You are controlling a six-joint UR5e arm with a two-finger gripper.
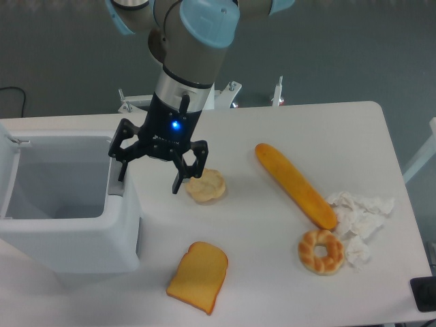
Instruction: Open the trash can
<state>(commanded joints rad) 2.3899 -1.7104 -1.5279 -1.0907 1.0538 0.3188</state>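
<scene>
White plastic makes up the bin (pixel 68 231), which sits at the left end of the table (pixel 272 272). Its lid (pixel 8 170) stands swung up at the far left edge of the view, only a thin strip of it visible, so the top is open and the pale hollow inside shows. A grey tab (pixel 117 185) sits on the bin's right rim.

Over that right rim hangs the gripper (pixel 151 176), black, with a blue light glowing on its body. Its fingers are spread wide apart and grasp nothing. The left-hand finger (pixel 122 169) comes down just above the tab; whether it touches cannot be told. The other finger (pixel 180 178) points down at the table just beside a bun (pixel 206 185).

A long baguette (pixel 294 184) lies on a slant to the right of the bun, well apart from it. Near the baguette's lower end lies a ring-shaped pastry (pixel 321 251), and crumpled white paper (pixel 357 218) lies just beside both. A slice of toast (pixel 198 276) lies at the front of the table, close to the bin's lower right corner but apart from it.
</scene>
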